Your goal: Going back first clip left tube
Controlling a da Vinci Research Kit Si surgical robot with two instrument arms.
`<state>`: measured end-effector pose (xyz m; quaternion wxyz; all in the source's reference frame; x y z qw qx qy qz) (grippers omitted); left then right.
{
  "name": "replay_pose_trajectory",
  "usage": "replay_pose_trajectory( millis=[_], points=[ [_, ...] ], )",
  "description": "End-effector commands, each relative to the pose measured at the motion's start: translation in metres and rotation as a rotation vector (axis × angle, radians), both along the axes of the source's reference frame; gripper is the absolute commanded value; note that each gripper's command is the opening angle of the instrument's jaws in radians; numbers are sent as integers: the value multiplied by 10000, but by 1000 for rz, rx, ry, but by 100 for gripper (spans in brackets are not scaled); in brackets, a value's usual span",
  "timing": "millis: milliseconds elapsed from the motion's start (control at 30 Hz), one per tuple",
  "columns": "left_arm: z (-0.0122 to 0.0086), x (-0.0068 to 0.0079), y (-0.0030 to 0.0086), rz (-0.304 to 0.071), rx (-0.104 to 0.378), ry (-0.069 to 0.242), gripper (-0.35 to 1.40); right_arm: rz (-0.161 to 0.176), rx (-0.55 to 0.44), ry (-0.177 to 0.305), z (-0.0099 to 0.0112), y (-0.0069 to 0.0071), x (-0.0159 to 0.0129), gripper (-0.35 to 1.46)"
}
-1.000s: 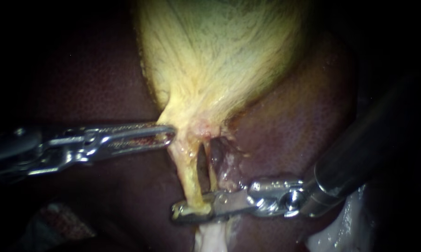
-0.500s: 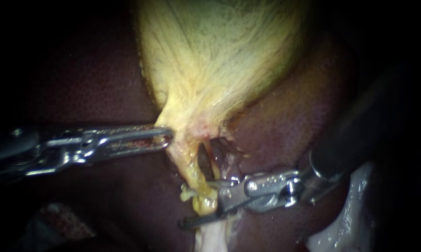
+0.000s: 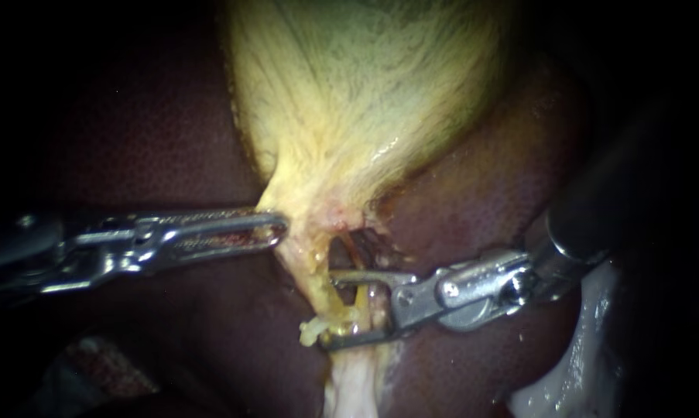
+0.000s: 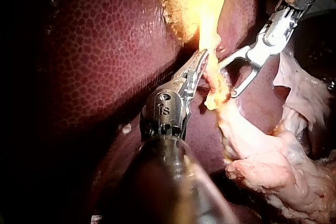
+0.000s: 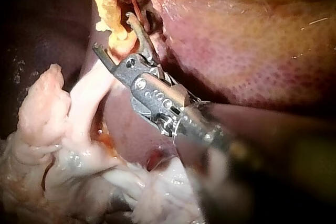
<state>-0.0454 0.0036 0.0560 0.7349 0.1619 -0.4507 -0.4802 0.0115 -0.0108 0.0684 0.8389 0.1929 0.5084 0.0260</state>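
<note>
Pig liver and gallbladder on the bench, endoscope view with both wrist views. Nearest the camera, a pale, glistening mass of soft tissue [image 3: 351, 385] lies at the lower edge, below the working site. Just beyond it the right instrument [image 3: 328, 307] enters from the right; its jaws stand apart with a clear gap between them. The upper jaw reaches into the dark window beside the strands, and the lower jaw crosses beneath them. The left tube [image 3: 316, 282], a yellow strand descending from the gallbladder's neck towards the pale tissue, runs between these open jaws near their tips, with a small frayed tag of yellow tissue at the lower jaw's end. Thinner strands lie just beside it on the side of the right instrument. Farther back, the left instrument [image 3: 282, 226] comes in level from the left; its jaws are closed on the edge of the gallbladder [image 3: 364, 93] at the narrow neck. The gallbladder widens upward as a yellow, streaked fan. Behind everything lies the dark red, finely mottled liver [image 3: 481, 201].
</note>
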Motion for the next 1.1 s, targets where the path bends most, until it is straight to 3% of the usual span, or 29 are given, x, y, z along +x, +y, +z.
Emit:
replay_pose_trajectory(
  millis=[33,133,433,733,967,1100],
  points=[
    [1,0,0,0,0,-1,-6,-5,-7,5,-5,2,-4,60],
    [3,0,0,1,-1,-1,-6,-27,-36,21,-24,11,-20,60],
    [10,1,2,2,-2,-1,-6,-36,-158,27,-70,35,-56,60],
    [15,2,3,2,-3,-1,-6,-29,-213,14,-86,54,-79,60],
    [24,0,3,2,-5,0,-6,-24,-214,10,-88,52,-81,60],
    [38,-8,3,-1,-10,3,-6,-24,-214,9,-88,52,-81,60]
  ],
)
